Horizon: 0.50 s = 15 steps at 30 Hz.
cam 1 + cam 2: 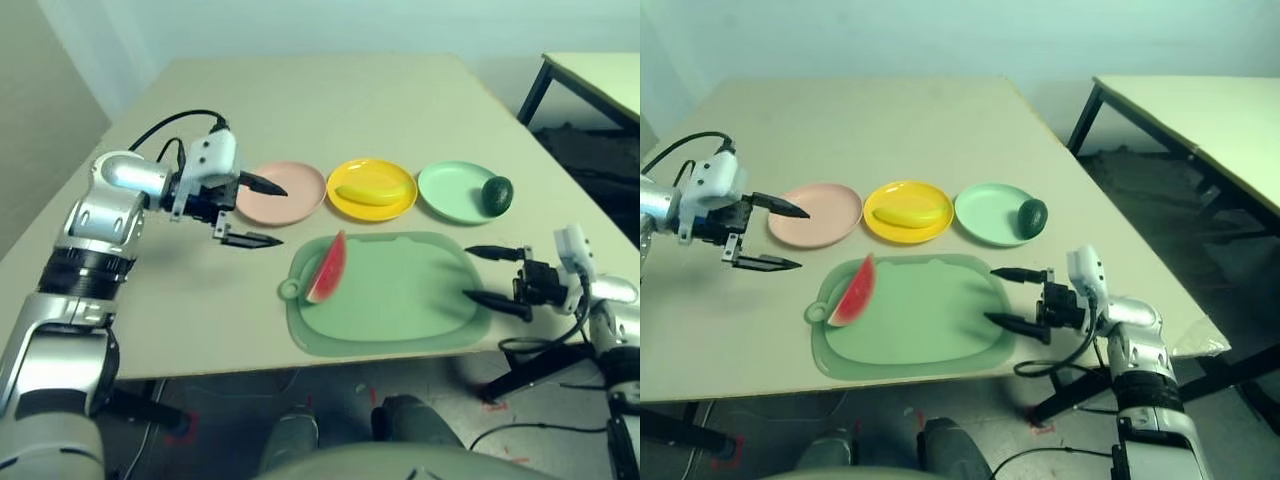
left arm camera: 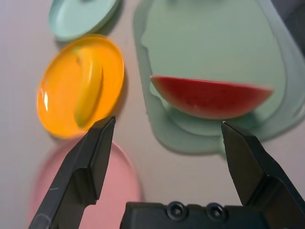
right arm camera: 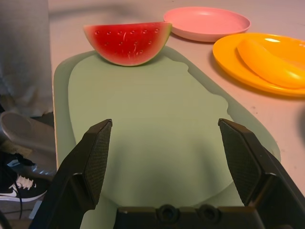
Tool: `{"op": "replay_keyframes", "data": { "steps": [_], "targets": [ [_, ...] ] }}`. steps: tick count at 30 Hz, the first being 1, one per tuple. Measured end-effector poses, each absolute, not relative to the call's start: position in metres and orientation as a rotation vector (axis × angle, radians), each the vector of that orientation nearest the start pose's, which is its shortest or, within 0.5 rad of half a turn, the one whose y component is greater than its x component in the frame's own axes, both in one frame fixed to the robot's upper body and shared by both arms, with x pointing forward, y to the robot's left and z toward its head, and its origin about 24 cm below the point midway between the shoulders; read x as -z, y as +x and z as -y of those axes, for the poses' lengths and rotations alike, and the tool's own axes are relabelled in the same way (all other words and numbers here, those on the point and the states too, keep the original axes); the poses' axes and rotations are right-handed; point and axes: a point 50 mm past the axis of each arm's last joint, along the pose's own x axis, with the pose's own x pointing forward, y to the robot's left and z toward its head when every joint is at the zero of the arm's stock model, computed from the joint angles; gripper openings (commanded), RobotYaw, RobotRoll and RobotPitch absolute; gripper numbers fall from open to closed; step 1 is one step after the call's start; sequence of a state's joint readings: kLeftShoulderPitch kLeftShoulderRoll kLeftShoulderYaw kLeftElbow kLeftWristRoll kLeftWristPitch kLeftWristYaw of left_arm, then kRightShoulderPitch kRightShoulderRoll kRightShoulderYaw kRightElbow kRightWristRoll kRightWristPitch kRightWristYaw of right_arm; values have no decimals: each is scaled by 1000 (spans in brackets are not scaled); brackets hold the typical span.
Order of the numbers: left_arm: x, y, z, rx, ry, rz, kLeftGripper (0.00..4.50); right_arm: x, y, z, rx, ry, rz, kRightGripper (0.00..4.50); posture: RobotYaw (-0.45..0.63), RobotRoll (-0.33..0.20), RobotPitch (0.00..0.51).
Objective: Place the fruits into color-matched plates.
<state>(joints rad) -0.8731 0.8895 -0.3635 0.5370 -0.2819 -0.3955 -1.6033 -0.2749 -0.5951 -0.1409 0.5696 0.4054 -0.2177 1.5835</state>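
Nearest lies the cutting board [image 1: 400, 300], with the watermelon wedge [image 1: 328, 268] standing at its left end. Farther off, the banana [image 1: 370, 193] is seen in the yellow plate [image 1: 372, 188], the avocado [image 1: 497, 194] in the mint plate [image 1: 455, 190]; the pink plate [image 1: 285, 192] is bare. Both the left end effector [image 1: 252, 212] and the right end effector [image 1: 495, 276] are held open, gripping nothing. Seeds on the wedge's flesh are shown in the right wrist view.

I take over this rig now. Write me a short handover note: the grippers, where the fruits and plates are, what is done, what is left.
Left gripper: open, empty, near the pink plate.
Right gripper: open, empty, at the right edge of the cutting board.
Done: banana lies in the yellow plate; avocado sits at the right rim of the mint green plate.
Left: watermelon wedge stands on the board's left side; the pink plate is empty. The left gripper is nearer to it, so probably it should do the pick.
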Motion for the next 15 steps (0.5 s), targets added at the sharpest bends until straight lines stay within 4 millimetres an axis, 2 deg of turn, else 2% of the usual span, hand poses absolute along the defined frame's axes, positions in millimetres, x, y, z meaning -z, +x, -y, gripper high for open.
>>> {"op": "replay_keyframes", "data": {
  "steps": [6, 11, 15],
  "targets": [
    [-188, 315, -187, 1835, 1306, 34, 4500, -65, 251, 265, -1240, -148, -67, 4478, -276, 0, 0],
    [-175, 314, -169, 1995, 1418, 98, 4500, -63, 245, 263, -1229, -152, -65, 4478, -317, 0, 0],
    [-171, 319, -160, 2049, 1483, 110, 4500, -65, 243, 261, -1225, -162, -53, 4478, -336, 0, 0]
  ]
}}
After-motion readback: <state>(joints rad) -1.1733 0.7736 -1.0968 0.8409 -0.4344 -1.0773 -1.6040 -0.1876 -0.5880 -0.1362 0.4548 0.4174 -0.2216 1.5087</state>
